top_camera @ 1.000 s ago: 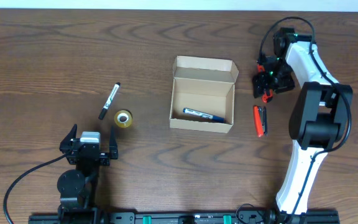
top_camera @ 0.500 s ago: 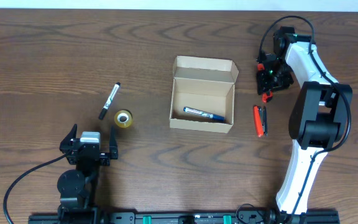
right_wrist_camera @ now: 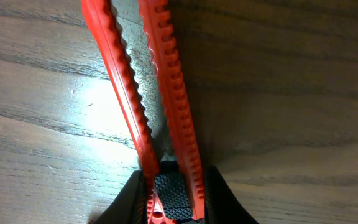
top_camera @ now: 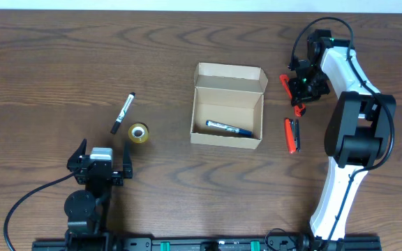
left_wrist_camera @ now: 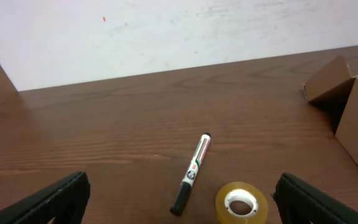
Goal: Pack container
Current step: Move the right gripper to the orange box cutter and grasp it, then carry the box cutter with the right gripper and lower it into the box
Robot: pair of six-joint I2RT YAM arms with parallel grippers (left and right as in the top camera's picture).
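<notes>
Sitting mid-worktop, the container (top_camera: pixel 227 106) lies well apart from the right gripper (right_wrist_camera: pixel 126 37), whose fingers (right_wrist_camera: pixel 173 93) pinch a red tool.

Dark brown wood-grain table (top_camera: pixel 187 202) fills the overhead view, with a thin pale strip along its far edge; the left wrist view shows a plain white wall (left_wrist_camera: pixel 166 31) behind it, faintly scuffed, one small red speck; the right wrist view shows a bright glare patch (right_wrist_camera: pixel 98 102) on the wood.
</notes>
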